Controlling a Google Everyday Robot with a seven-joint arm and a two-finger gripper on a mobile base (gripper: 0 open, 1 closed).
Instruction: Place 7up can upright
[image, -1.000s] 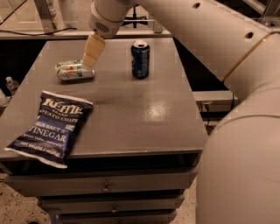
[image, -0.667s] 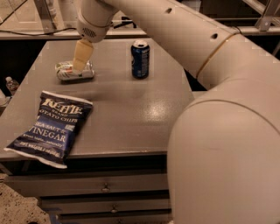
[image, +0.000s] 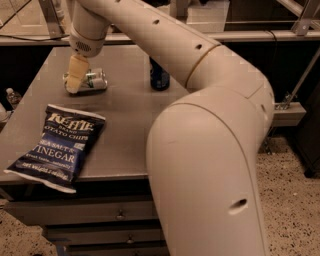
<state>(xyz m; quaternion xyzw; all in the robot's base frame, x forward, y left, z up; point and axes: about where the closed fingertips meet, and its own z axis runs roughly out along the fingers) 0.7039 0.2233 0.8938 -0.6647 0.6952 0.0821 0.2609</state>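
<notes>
The 7up can (image: 94, 80), silvery-white with green lettering, lies on its side at the back left of the grey table (image: 125, 115). My gripper (image: 75, 76) hangs from the white arm and reaches down over the can's left end, its cream fingers (image: 76, 72) in front of that end.
A dark blue Pepsi can (image: 160, 79) stands upright behind the arm, mostly hidden. A blue Kettle salt and vinegar chips bag (image: 59, 146) lies at the front left, overhanging the table's edge. The big white arm covers the table's right half. Drawers sit below the tabletop.
The gripper has moved left and down, from beside the can's right end to over its left end. The arm now hides most of the Pepsi can. The can has not moved.
</notes>
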